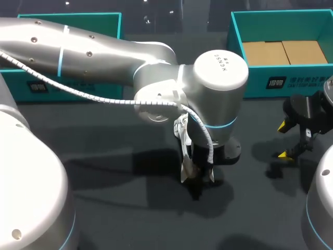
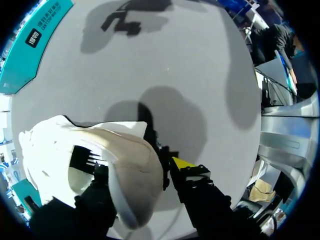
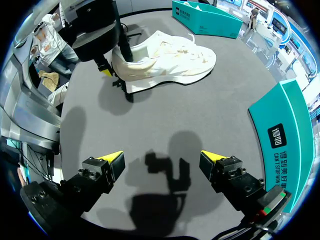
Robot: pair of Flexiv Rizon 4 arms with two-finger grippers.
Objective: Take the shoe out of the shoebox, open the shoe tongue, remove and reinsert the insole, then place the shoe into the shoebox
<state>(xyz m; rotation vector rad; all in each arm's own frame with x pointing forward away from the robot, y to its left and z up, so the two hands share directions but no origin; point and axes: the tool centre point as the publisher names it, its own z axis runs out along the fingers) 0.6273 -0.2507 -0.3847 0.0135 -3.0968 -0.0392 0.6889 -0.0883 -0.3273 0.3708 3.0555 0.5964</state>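
A white shoe (image 3: pixel 165 60) lies on its sole on the dark table (image 3: pixel 210 120), well ahead of my right gripper (image 3: pixel 161 157), which stands open and empty. My left gripper (image 2: pixel 141 167) straddles the heel of the shoe (image 2: pixel 125 170). One finger is inside the shoe's opening and the yellow-tipped finger (image 2: pixel 182 162) is behind the heel. Both are closing on the heel wall. In the head view my left arm (image 1: pixel 156 73) reaches to the middle and hides the shoe. There the left gripper (image 1: pixel 200 177) points down and the right gripper (image 1: pixel 282 139) hovers at the right edge.
An open teal shoebox (image 1: pixel 237 57) with a brown cardboard floor stands at the back right. A second teal box (image 1: pixel 78 88) stands at the back left, behind my left arm. Bare table lies between the two grippers.
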